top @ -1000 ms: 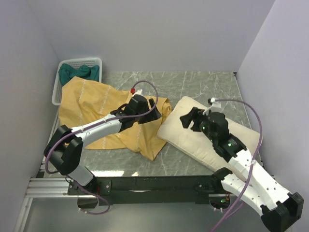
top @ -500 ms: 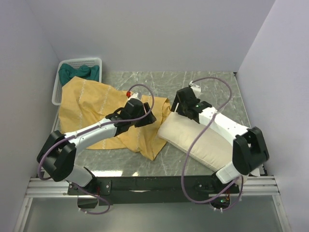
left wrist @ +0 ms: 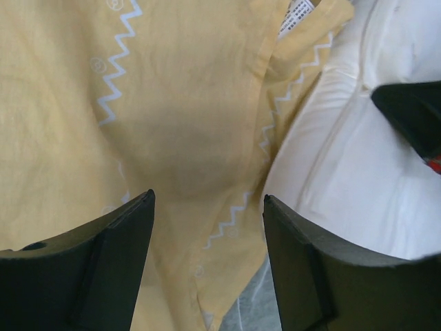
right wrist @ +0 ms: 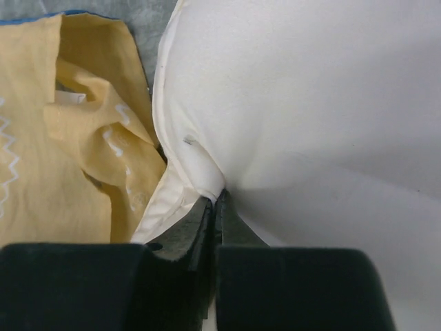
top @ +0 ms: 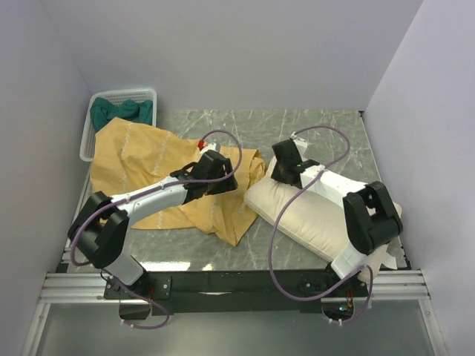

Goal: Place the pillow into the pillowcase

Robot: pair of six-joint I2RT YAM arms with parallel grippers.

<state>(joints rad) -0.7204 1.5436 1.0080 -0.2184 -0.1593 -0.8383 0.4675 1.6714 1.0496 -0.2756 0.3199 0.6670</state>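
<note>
The pillowcase (top: pixel 141 159) lies crumpled on the left of the table, its mustard-yellow side with white zigzags up. To its right the cream-white pillow (top: pixel 312 219) lies slanted. My left gripper (top: pixel 236 178) hovers open over the pillowcase's right edge (left wrist: pixel 172 124), close beside the pillow (left wrist: pixel 344 172), with nothing between its fingers (left wrist: pixel 103 262). My right gripper (top: pixel 278 172) is at the pillow's far left corner. It is shut on a pinched fold of the pillow's fabric (right wrist: pixel 203 172). The pillowcase (right wrist: pixel 41 138) lies just left of that corner.
A white basket (top: pixel 87 137) holding a green cloth (top: pixel 119 113) stands at the back left corner. Walls close in the table on the left, back and right. Bare marble tabletop (top: pixel 319 130) shows behind the pillow.
My right arm has come down onto the pillow's far left corner, and its gripper has shut on the fabric. The left gripper has barely shifted over the pillowcase.
</note>
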